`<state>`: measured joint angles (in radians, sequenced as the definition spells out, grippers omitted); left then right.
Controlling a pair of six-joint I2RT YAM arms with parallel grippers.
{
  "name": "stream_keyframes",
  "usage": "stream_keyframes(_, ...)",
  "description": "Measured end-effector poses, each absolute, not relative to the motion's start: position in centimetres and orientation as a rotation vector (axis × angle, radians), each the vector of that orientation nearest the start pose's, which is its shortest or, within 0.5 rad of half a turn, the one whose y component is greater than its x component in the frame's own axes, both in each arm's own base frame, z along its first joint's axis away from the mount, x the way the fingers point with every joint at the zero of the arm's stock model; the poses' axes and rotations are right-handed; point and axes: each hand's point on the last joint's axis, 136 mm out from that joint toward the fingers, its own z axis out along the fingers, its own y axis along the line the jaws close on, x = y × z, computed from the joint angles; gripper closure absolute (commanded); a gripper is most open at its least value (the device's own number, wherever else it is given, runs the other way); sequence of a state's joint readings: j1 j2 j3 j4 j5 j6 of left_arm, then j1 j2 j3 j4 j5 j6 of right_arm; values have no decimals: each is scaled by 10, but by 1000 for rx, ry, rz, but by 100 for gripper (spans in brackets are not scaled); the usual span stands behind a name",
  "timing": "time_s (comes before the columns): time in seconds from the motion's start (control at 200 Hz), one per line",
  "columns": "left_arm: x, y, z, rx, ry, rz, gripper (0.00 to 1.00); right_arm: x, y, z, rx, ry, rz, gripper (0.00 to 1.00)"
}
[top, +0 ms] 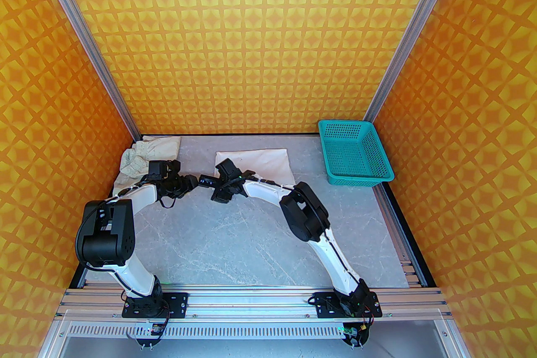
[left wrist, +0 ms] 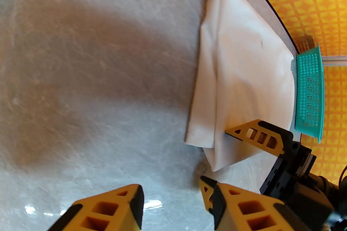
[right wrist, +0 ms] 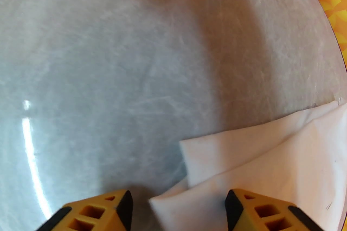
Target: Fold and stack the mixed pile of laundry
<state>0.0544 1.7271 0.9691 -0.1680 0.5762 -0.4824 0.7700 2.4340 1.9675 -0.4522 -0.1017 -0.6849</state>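
Straddling white shirt [right wrist: 271, 167] corner: right gripper [right wrist: 179, 197], jaws apart; left gripper [left wrist: 172, 189] just beside, jaws apart over table [left wrist: 81, 62]

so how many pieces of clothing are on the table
2. The beige-cream piece is bunched in the table's far left corner; the white shirt lies folded flat at the far middle. Another could be hidden underneath either.

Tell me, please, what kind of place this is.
Probably a robot test cell, not a home: aluminium frame posts, orange patterned backdrop walls, and two robot arms bolted to a rail at the table edge.
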Motion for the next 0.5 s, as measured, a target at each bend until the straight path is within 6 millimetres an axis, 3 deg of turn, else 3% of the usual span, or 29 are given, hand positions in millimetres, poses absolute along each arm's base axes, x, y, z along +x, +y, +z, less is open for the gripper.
stream_keyframes(0.09,418,-66,73,-449,2465,-891,50,434,442,34,-1708,1835,145,53)
stream_keyframes(0.325,420,-69,72,-465,2475,-908,46,437,434,29,-1742,1852,123,92)
stream_keyframes(0.5,428,-72,79,-557,2434,-965,39,434,429,32,-1694,1853,197,100)
